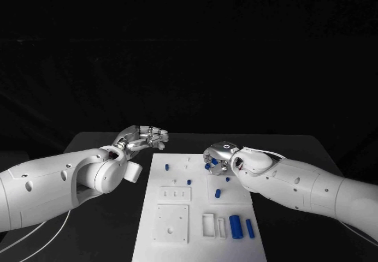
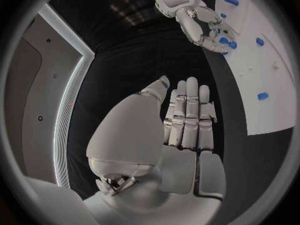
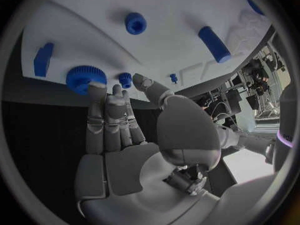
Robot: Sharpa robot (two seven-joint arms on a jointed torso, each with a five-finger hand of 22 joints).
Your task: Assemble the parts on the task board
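Observation:
The white task board (image 1: 197, 248) lies in the middle of the black table. My right hand (image 1: 221, 156) is down at its far right part with fingers stretched out. In the right wrist view its fingertips (image 3: 95, 92) touch a blue knurled disc (image 3: 86, 78) on the board (image 3: 94, 30), and a small blue peg (image 3: 125, 78) stands beside the thumb. My left hand (image 1: 146, 137) hangs over the table just past the board's far left corner, fingers straight and side by side (image 2: 187, 117), holding nothing.
Loose blue parts lie on the board: a small piece (image 1: 170, 167), a peg (image 1: 189, 180), another (image 1: 217, 192), and two long cylinders (image 1: 235, 224) near the front right. A blue ring (image 3: 135, 22) and a cylinder (image 3: 214, 44) lie beyond the right fingers.

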